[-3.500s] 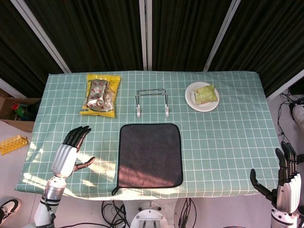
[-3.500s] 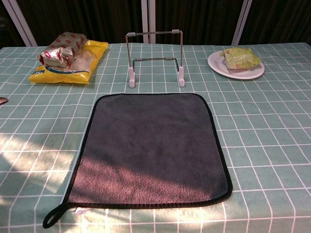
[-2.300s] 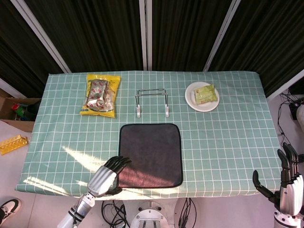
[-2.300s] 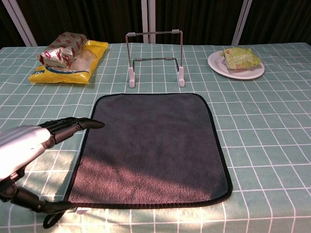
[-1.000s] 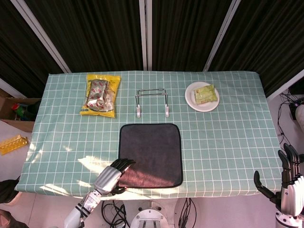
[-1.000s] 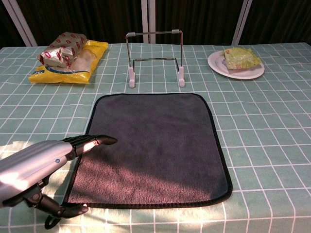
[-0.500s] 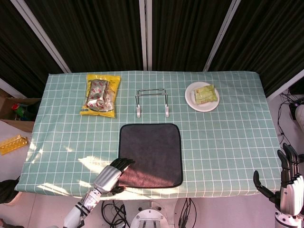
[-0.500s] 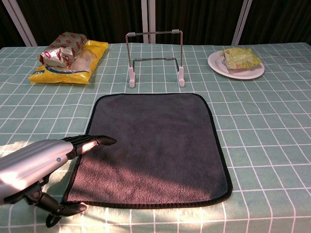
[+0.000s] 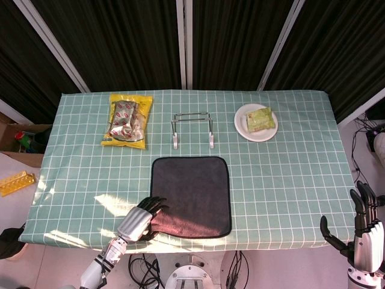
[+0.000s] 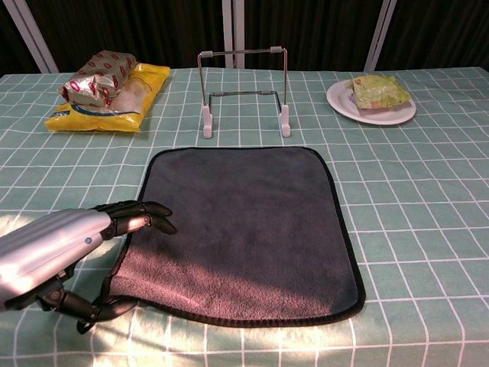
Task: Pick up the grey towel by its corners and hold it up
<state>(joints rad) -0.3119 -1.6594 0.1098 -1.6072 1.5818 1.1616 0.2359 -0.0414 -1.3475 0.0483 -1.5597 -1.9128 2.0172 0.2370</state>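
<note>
The grey towel (image 9: 192, 192) lies flat at the near middle of the checked tablecloth, black-edged; in the chest view the towel (image 10: 244, 229) has its near-left corner raised and pulled in. My left hand (image 9: 139, 220) is at that corner. In the chest view the left hand (image 10: 61, 248) has fingers curled over the towel's left edge and the thumb under the corner, pinching it. My right hand (image 9: 361, 232) hangs beyond the table's near right corner, fingers spread, holding nothing. The chest view does not show it.
A wire rack (image 9: 192, 127) stands just behind the towel. Yellow snack bags (image 9: 127, 119) lie at the back left. A white plate (image 9: 245, 127) with a green packet sits at the back right. The table's near edge runs just in front of the towel.
My left hand has closed its fingers over the towel's near-left corner. The corner has lifted and the near edge now curves. The right hand has stayed put.
</note>
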